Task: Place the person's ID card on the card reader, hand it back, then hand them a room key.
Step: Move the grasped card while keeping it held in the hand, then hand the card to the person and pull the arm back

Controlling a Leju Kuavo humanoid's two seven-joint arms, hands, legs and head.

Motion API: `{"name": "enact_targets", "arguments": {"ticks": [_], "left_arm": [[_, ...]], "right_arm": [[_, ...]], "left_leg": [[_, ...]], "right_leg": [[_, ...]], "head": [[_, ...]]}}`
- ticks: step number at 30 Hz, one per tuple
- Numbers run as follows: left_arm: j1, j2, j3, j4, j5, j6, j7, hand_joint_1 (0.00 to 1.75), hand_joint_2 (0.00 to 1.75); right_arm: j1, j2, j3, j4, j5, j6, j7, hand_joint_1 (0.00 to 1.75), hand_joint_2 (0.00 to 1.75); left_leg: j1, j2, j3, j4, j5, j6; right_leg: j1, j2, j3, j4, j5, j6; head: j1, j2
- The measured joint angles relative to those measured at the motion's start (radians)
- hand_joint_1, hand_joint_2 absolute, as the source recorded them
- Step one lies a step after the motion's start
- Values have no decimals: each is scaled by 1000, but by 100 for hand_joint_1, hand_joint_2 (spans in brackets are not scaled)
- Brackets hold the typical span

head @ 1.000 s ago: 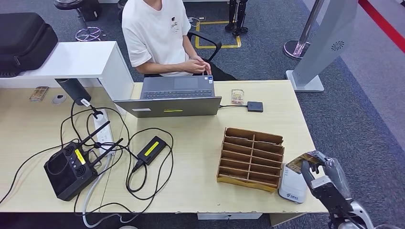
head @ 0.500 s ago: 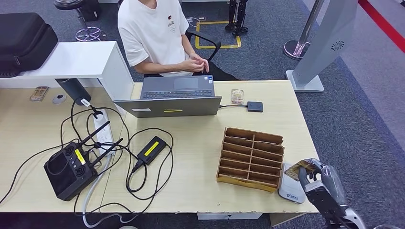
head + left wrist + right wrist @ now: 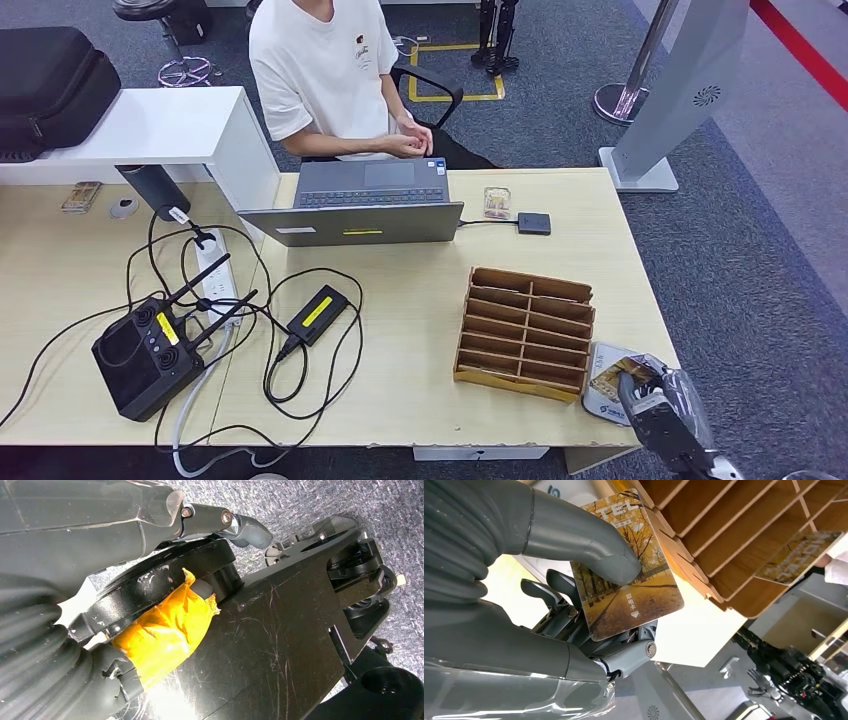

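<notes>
Right robot hand (image 3: 655, 400) pinches the card (image 3: 609, 381) over the card reader (image 3: 603, 392).
At about 5 o'clock on the surface (image 3: 420, 300), the white card reader lies just beside the wooden slotted card rack (image 3: 527, 332); the thumb (image 3: 589, 540) presses the autumn-tree card (image 3: 631, 575) against the fingers. Whether the card touches the reader cannot be told. The left robot hand (image 3: 150, 525) hangs with nothing seen in it, its clench unclear. A person (image 3: 330, 75) sits at 12 o'clock behind a laptop (image 3: 360, 205).

Place: you were at an office-style reception desk (image 3: 560, 250) | Signs: laptop (image 3: 355, 205), seated person (image 3: 335, 75), carpet (image 3: 740, 260), card rack (image 3: 525, 333), card reader (image 3: 603, 395)
</notes>
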Motion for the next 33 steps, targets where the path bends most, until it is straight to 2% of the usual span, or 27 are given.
{"name": "enact_targets", "arguments": {"ticks": [15, 24, 33], "left_arm": [[-1, 2, -11, 0, 9, -4, 1, 0, 175], [-2, 6, -16, 0, 12, -10, 2, 0, 175], [-2, 8, -24, 0, 14, -15, 2, 0, 175]], "right_arm": [[20, 43, 0, 111, 37, -7, -8, 175, 175], [-1, 59, 0, 154, 55, -22, -22, 175, 175], [-11, 55, 11, 96, 75, -58, -13, 175, 175]], "left_leg": [[0, 1, 0, 0, 0, 0], [1, 3, 2, 0, -1, -2], [0, 3, 2, 0, -1, -2]], "right_leg": [[0, 0, 0, 0, 0, 0], [0, 4, 1, 0, 0, 0], [0, 4, 2, 0, 1, 0]], "head": [[0, 0], [0, 0], [0, 0]]}}
